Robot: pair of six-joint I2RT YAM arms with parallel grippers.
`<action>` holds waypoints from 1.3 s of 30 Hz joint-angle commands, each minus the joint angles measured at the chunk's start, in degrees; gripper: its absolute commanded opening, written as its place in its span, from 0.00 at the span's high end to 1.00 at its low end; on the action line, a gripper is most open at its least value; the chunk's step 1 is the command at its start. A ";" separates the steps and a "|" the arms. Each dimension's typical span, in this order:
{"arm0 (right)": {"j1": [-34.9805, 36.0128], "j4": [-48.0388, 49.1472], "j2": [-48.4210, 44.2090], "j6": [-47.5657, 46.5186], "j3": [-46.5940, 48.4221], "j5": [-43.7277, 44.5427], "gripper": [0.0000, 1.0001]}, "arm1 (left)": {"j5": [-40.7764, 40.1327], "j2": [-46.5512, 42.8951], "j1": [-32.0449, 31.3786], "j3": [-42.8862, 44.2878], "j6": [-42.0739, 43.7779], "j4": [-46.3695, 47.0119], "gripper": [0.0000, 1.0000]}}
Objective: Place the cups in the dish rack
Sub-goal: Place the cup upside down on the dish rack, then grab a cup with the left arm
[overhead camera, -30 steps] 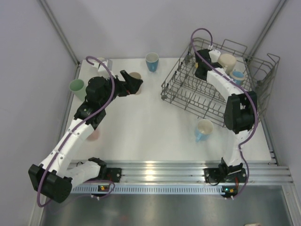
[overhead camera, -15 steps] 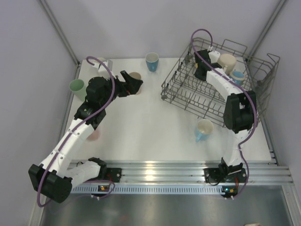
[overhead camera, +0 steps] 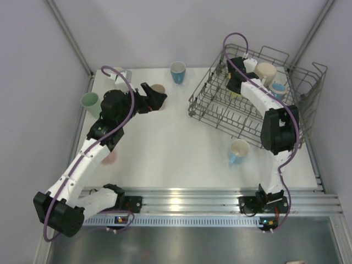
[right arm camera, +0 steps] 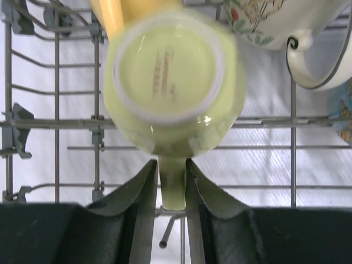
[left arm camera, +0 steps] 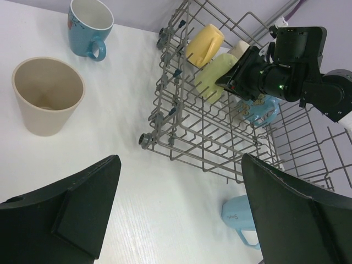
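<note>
My right gripper (right arm camera: 172, 165) is shut on the handle of a lime mug (right arm camera: 173, 77), holding it bottom-up over the tines inside the grey wire dish rack (overhead camera: 220, 113). It also shows in the top view (overhead camera: 234, 83). A yellow mug (left arm camera: 204, 44), a cream mug (overhead camera: 267, 71), a white cup (overhead camera: 251, 65) and a light blue cup (overhead camera: 279, 89) lie in the rack. My left gripper (left arm camera: 180, 165) is open and empty above the table, near a beige tumbler (left arm camera: 48, 102).
On the table are a blue mug (overhead camera: 177, 71), a mint green cup (overhead camera: 89, 102), a white cup (overhead camera: 120, 72), a pink cup (overhead camera: 110, 158) partly under my left arm, and a light blue mug (overhead camera: 238, 151) in front of the rack.
My right arm's elbow has shifted very slightly left with the lime mug still held. The left arm has not moved.
</note>
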 commanded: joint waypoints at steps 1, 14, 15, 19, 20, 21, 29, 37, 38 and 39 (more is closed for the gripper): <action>-0.59 1.80 -1.49 0.36 3.09 1.96 0.73 | -0.78 -1.03 0.11 -0.43 0.29 0.75 0.04; -0.68 0.05 -4.29 -0.34 2.38 1.69 0.73 | -0.70 -1.12 0.11 -0.08 -0.06 0.75 0.04; -0.76 -1.09 -5.08 -0.35 2.47 1.52 0.70 | -0.61 -1.12 0.11 0.01 0.12 0.57 0.04; -1.90 -3.64 -8.42 -1.22 1.86 -1.81 0.58 | -1.75 -1.12 0.20 1.68 1.61 -1.36 0.04; -2.25 -4.00 -9.30 -1.57 1.42 -2.61 0.53 | -2.01 -1.03 0.20 2.20 2.05 -1.97 0.04; -2.52 -4.09 -11.13 -2.19 0.98 -3.66 0.51 | -2.19 -1.03 0.20 2.56 2.40 -2.33 0.04; -4.54 -7.94 -20.19 -9.65 1.76 -15.35 0.01 | -4.03 -1.91 0.11 6.15 5.91 -7.15 0.03; -4.02 -5.06 -32.32 -14.58 -6.91 -29.31 0.01 | -6.76 4.75 0.20 14.24 10.31 -17.00 0.02; -3.75 -4.36 -33.55 -15.02 -8.33 -31.16 0.00 | -6.76 5.55 0.20 14.77 10.57 -17.53 0.02; -3.40 -3.05 -36.00 -15.20 -9.65 -33.70 0.01 | -6.67 6.52 0.37 15.47 10.93 -18.67 0.02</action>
